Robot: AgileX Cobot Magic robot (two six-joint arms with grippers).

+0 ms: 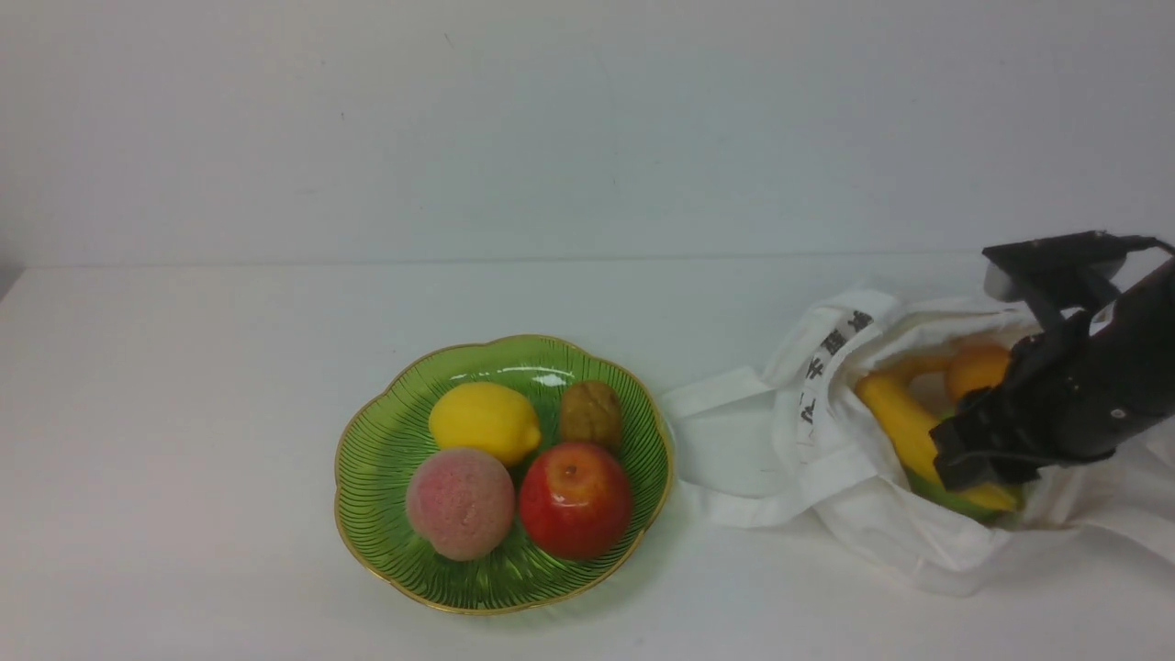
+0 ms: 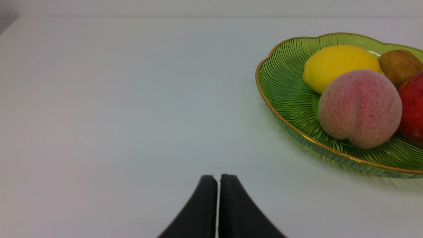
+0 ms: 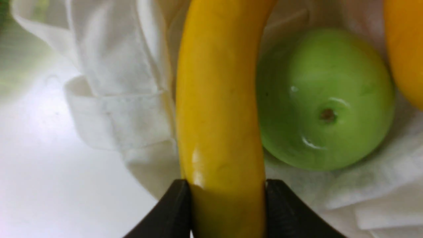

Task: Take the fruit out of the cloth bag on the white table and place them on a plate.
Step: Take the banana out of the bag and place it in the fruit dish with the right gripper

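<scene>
The white cloth bag (image 1: 808, 441) lies open on the white table (image 1: 184, 413) at the right. Inside it are the yellow banana (image 1: 895, 413), the orange mango-like fruit (image 1: 978, 367) and a sliver of the green apple (image 1: 955, 500). My right gripper (image 1: 959, 464) reaches into the bag's mouth. In the right wrist view it (image 3: 228, 188) is shut on the banana (image 3: 218, 99), with the green apple (image 3: 325, 99) beside it and the orange fruit (image 3: 404, 49) at the edge. The green plate (image 1: 376, 477) sits mid-table. My left gripper (image 2: 217, 177) is shut and empty above bare table, beside the plate (image 2: 284, 82).
The plate holds a yellow lemon (image 1: 484, 420), a red apple (image 1: 576, 498), a pink peach (image 1: 459, 503) and a brown walnut-like piece (image 1: 592, 413). The bag's straps and folded cloth (image 3: 115, 99) spread toward the plate. A plain wall stands behind the table.
</scene>
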